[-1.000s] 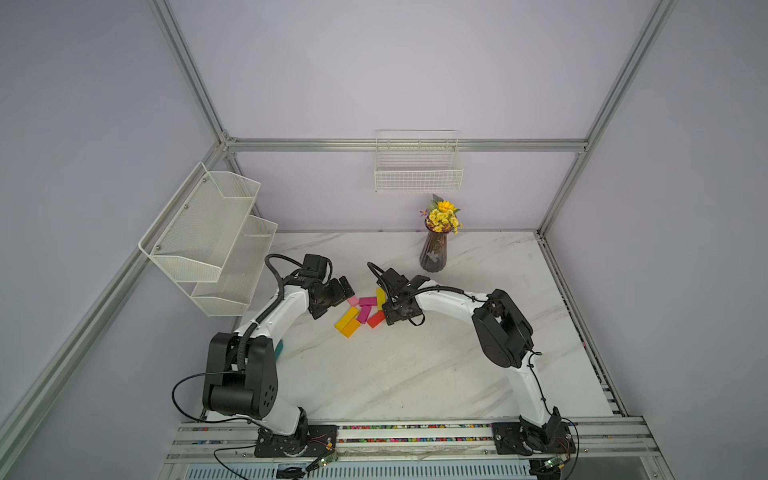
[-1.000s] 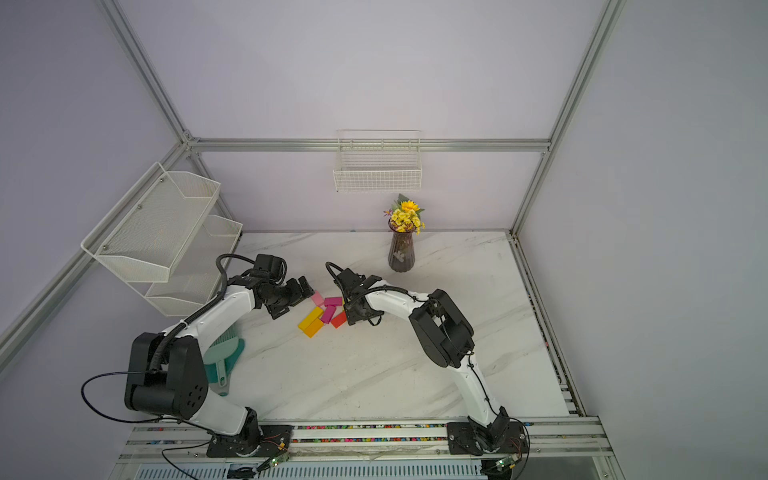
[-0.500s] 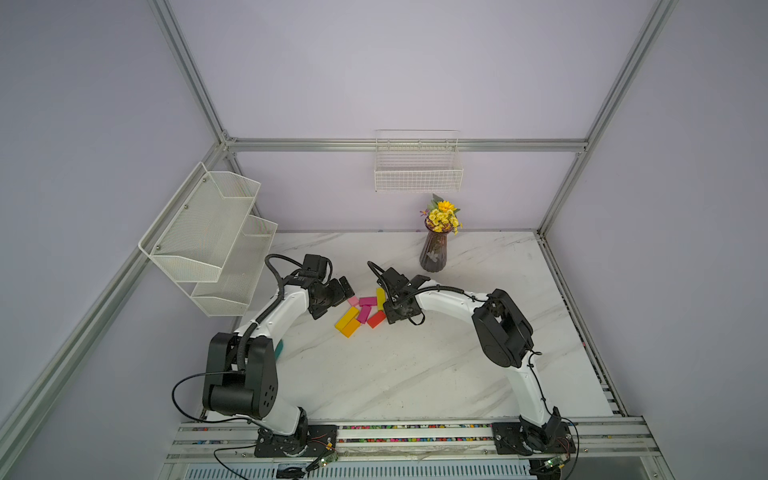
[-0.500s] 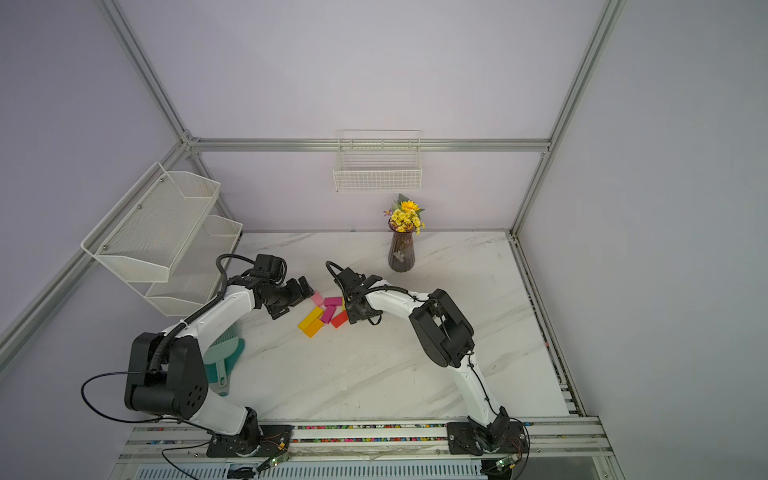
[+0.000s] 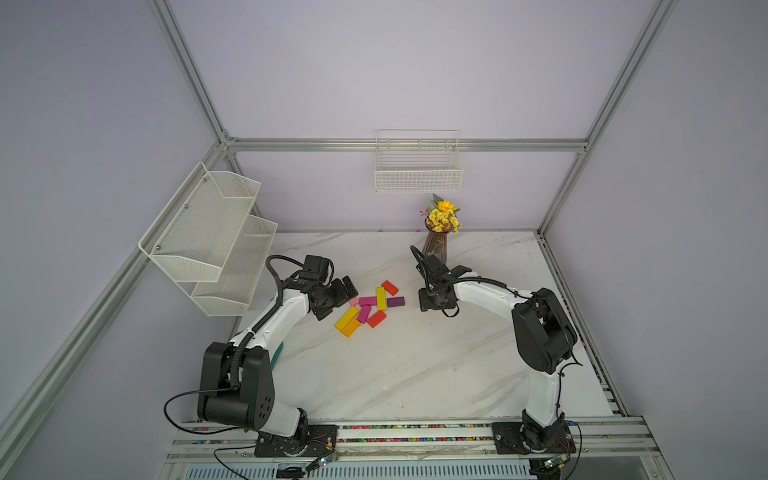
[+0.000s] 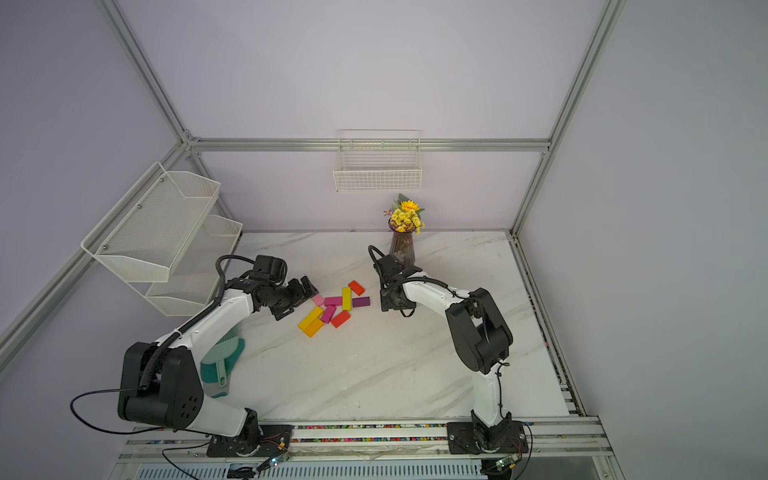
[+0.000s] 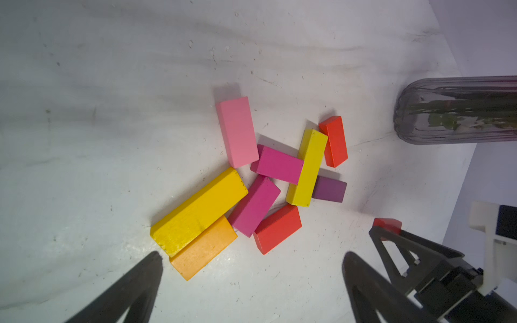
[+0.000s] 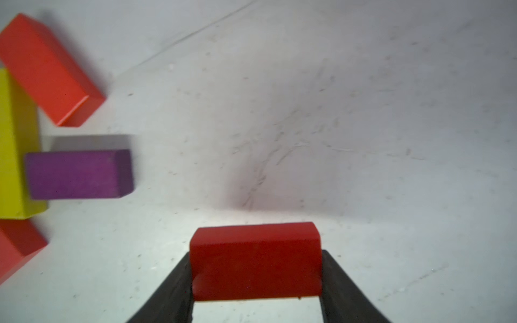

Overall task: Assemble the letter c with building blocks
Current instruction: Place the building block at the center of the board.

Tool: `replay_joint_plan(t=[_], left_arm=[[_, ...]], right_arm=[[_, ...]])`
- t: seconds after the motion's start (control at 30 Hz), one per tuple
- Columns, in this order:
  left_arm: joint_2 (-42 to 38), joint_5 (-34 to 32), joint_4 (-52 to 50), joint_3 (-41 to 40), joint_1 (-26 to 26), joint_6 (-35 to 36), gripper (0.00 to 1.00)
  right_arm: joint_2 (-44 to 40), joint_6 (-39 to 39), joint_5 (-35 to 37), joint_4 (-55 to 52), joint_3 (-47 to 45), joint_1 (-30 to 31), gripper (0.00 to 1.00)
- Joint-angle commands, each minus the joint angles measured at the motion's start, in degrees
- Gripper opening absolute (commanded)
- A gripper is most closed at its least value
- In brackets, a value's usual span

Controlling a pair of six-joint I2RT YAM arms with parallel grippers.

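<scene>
Right gripper (image 8: 256, 256) clamped on a red block (image 8: 255, 263), just right of the pile. Left gripper (image 7: 251, 254) jaws wide apart, empty, at the pile's left edge. The other building blocks (image 5: 369, 308) lie clustered mid-table between the two grippers.

The blocks (image 7: 198, 208) look like painted wood: matt, solid-coloured, with faint grain and specks on the long yellow one. The red block (image 8: 256, 260) is smooth with a dull sheen. The table (image 5: 395, 365) is a white marble-look top, lightly glossy, scuffed and scratched. The vase (image 7: 447, 112) is ribbed, translucent and shiny. The far basket (image 5: 417, 174) is white coated wire, the left shelf (image 5: 199, 224) fine white mesh, and the frame (image 5: 407, 144) brushed metal. The fingers (image 8: 173, 290) are matt black plastic.
</scene>
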Motion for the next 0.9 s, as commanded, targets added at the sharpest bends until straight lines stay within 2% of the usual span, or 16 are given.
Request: replay_joint_plan(t=[0.0, 0.3, 0.7, 0.87], left_arm=[[-1.4, 0.5, 1.0, -0.4, -2.5, -2.6, 1.0], [-1.7, -0.2, 1.5, -1.2, -5.6, -4.8, 1.0], [-1.9, -0.6, 1.6, -1.4, -6.1, -5.4, 1.0], [-1.7, -0.6, 1.8, -1.6, -6.2, -5.4, 1.0]], right_arm=[[-1.0, 1.3, 2.1, 0.9, -1.5, -0.8, 0.51], [-0.6, 1.2, 3.1, 2.5, -4.1, -2.8, 0.51], [-0.1, 4.1, 3.0, 3.8, -6.5, -3.0, 0.52], [-0.1, 4.5, 2.8, 4.0, -7.1, -3.0, 0.57]])
